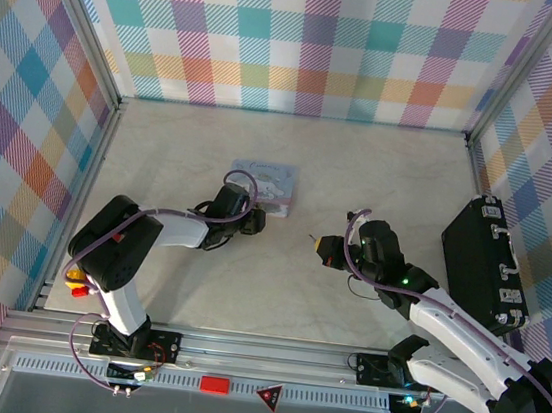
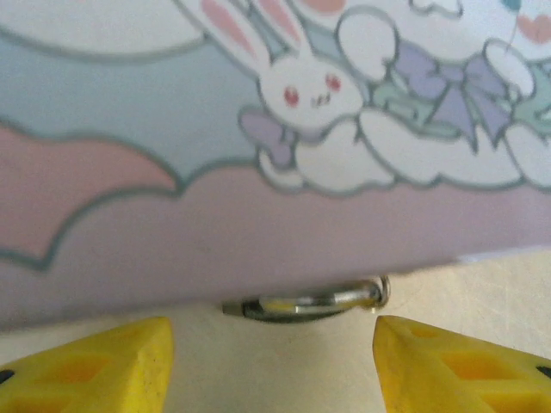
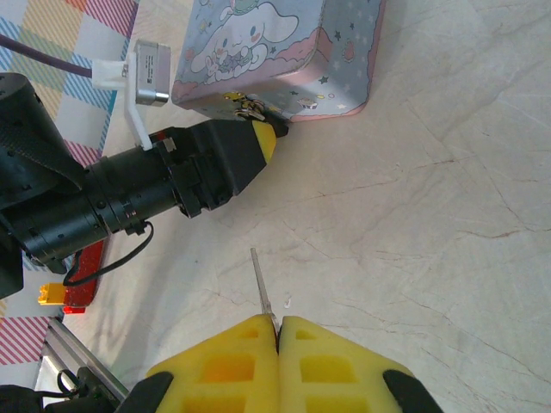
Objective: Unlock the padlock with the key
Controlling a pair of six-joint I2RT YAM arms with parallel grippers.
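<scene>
Here the right gripper (image 3: 278, 334) is pinched tight on the key (image 3: 263, 288), whose blade sticks out over the table (image 3: 430, 215). The left gripper (image 2: 271, 361) stands with jaws spread wide, holding nothing, just before the padlock (image 2: 301, 302) at the edge of the tin (image 2: 172, 172).

The tabletop (image 1: 275, 297) is a smooth, pale stone-patterned surface with fine veins and a soft satin sheen, while the tin (image 2: 172, 215) carries a smooth printed pastel coat, semi-matt. The left claw (image 2: 271, 337) and the right claw (image 3: 278, 331) have fingers of yellow moulded plastic, matt, with recessed pockets. The key (image 3: 263, 288) is thin bare metal with a dull gleam, the padlock (image 2: 301, 303) shows polished silvery metal that catches the light, the walls (image 1: 307, 39) look matt and cloth-like, and the case (image 1: 481, 262) is matt black with bright metal clasps.
</scene>
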